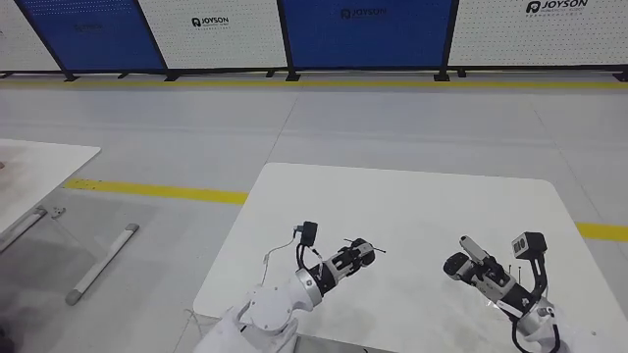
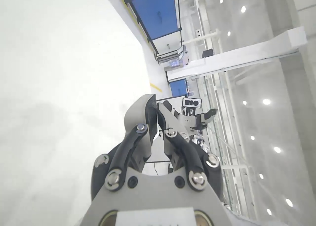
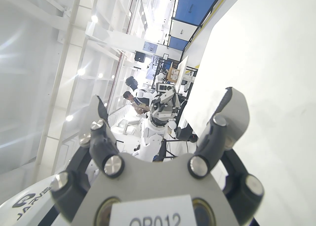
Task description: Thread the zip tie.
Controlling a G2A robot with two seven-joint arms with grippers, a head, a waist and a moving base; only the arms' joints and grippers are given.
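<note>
One zip tie [image 1: 377, 249] is seen: a thin black strip pinched between the pressed-together fingers of the left gripper [image 1: 359, 252], above the near part of the table [image 1: 412, 196]. The right gripper [image 3: 164, 98], well apart to the right, is spread wide and holds nothing. The tie is judged light, springy and slippery, and is best taken close to its free tip, so that bending is limited. Two grippers and two tables are counted.
</note>
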